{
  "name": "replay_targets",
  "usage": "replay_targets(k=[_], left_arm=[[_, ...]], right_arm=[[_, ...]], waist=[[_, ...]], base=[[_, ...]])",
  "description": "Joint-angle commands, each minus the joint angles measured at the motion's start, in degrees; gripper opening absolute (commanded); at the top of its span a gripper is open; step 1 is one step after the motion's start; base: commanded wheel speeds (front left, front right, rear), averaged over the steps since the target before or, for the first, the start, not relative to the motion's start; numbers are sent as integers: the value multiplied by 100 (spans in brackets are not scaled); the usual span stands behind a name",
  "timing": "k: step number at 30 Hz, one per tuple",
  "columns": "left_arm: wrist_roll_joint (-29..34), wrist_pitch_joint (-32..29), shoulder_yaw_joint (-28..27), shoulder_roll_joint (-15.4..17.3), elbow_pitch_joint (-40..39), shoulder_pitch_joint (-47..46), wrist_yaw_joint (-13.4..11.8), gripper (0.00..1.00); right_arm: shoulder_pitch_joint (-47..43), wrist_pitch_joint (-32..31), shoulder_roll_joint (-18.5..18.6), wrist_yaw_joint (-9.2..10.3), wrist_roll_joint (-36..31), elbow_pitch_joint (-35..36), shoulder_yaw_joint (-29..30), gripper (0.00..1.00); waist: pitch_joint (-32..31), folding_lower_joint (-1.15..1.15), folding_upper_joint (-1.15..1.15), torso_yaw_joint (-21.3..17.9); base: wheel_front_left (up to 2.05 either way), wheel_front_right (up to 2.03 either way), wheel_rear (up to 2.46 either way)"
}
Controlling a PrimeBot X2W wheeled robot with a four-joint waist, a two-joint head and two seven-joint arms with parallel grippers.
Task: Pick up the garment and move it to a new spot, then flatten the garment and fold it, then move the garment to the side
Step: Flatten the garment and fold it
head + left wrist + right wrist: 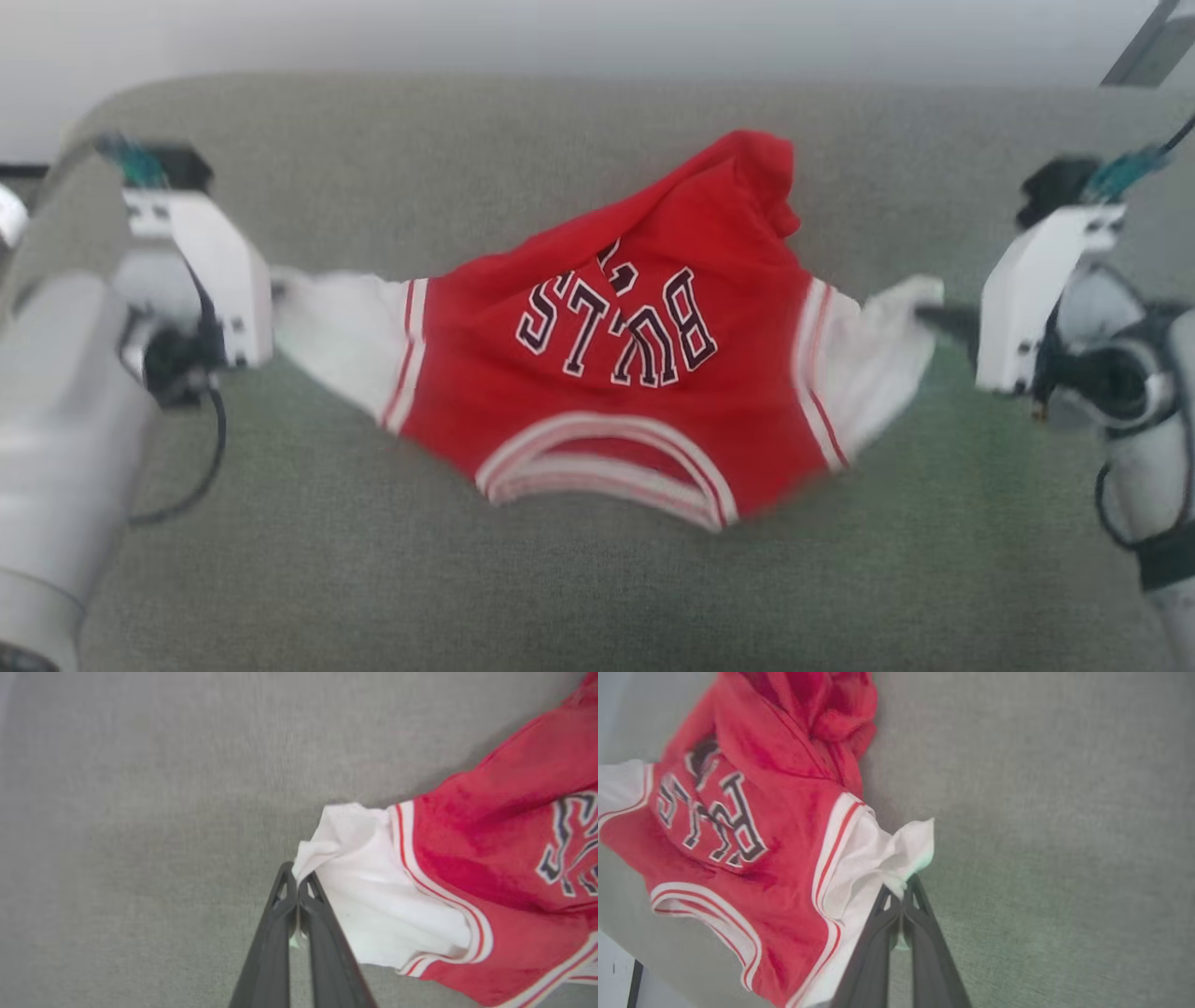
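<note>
Currently, both arms are holding the red Bulls T-shirt [644, 392] by its short white sleeves. In the left wrist view the left gripper [296, 883] is pressing its two dark fingers together on the bunched tip of the left sleeve [373, 900]. In the right wrist view the right gripper [903, 890] is likewise pinching the crumpled end of the right sleeve [882, 856].

The shirt is lying around the middle of the grey-green cloth-covered desk [373, 579], spread between the two arms. Its sleeves are rising outward toward the grippers and its body is sagging between them. Whether the body is touching the cloth or hanging just above it I cannot tell.

As I judge it, only the opening of the task is under way: the grasp for the pick-up is made. Carrying the shirt to a new spot, flattening it, folding it and setting it aside all seem to be waiting. The body is far from flat, with deep creases across the chest.

The striped neckline [607, 471] is pointing toward the robot and the hem end [761, 173] is bunching in a heap on the far side. The black lettering [616, 322] is therefore reading upside down in the head view, front face up. Stretched this way, the long axis is running from sleeve to sleeve, left to right across the desk.
</note>
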State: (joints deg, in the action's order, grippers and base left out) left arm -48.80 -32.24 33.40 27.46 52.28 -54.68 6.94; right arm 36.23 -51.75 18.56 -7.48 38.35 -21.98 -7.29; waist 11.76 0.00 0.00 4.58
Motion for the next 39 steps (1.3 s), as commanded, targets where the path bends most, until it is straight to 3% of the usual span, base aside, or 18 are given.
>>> replay_targets(k=[1, 9, 20, 34, 39], left_arm=[[75, -8, 16, 45, -154, -216, 22, 0], [178, -192, -101, 223, -848, -1198, -179, 0], [165, -118, -329, 234, -935, -2129, -460, 0], [93, 239, -483, 248, -664, -2584, -337, 0], [182, 598, -494, 257, -646, -2689, -285, 0]], right_arm=[[115, 8, 24, -2, 81, 178, -6, 0], [895, 332, 195, -2, 264, 802, -112, 0], [2057, 1320, 361, -2, 180, 401, -320, 0], [2831, 1978, 448, -2, 428, -470, -588, 0], [3023, 2295, 498, -2, 302, -591, -786, 0]], waist=[[-225, 0, 0, -27], [-766, 0, 0, -90], [-1191, 0, 0, -174], [-1194, 0, 0, -160], [-908, 0, 0, -184]], base=[[0, 0, 0], [0, 0, 0], [0, 0, 0], [0, 0, 0], [0, 0, 0]])
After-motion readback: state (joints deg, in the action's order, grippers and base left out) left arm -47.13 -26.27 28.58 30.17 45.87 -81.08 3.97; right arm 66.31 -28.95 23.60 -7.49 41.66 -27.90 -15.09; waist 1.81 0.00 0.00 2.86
